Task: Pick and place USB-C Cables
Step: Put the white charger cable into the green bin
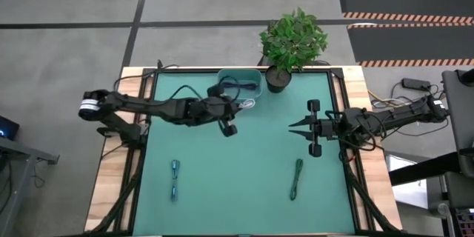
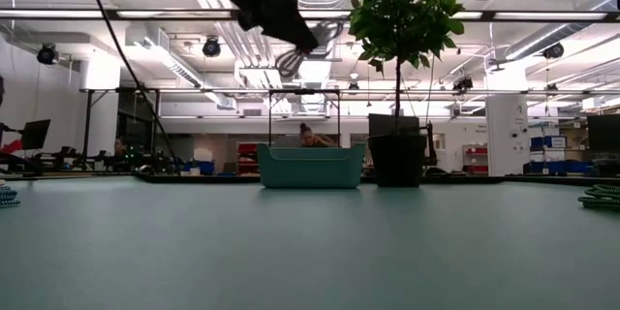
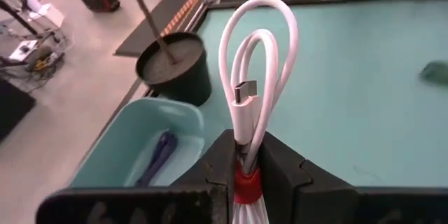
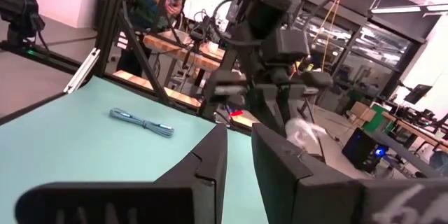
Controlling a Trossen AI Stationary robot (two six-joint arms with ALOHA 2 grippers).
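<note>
My left gripper (image 3: 246, 155) is shut on the white USB-C cable with a red band (image 3: 255, 63). It hangs above the table at the near side of the teal bin (image 1: 241, 83). A blue cable (image 3: 157, 157) lies on the bin's floor. Another blue bundle (image 1: 175, 179) lies flat on the mat near the left front, and the green bundle (image 1: 297, 178) lies flat to the right front. My right gripper (image 1: 293, 126) waits over the right half of the mat, pointing left, its fingers a narrow gap apart and holding nothing. My left gripper pinches the white bundle between its two fingers at the red band (image 3: 246, 182). The fingers (image 3: 218, 161) slant down toward the far right and lie along the bundle. The looped end with a plug (image 3: 245, 91) sticks out past the fingertips, and the whole cable is lifted clear of the table (image 2: 291, 58).
A potted plant (image 1: 292, 41) stands at the far edge, right of the bin. Wooden borders and dark rails run along both sides of the mat (image 1: 244, 192). Open mat lies between the two bundles at the front. People and benches show in the room beyond.
</note>
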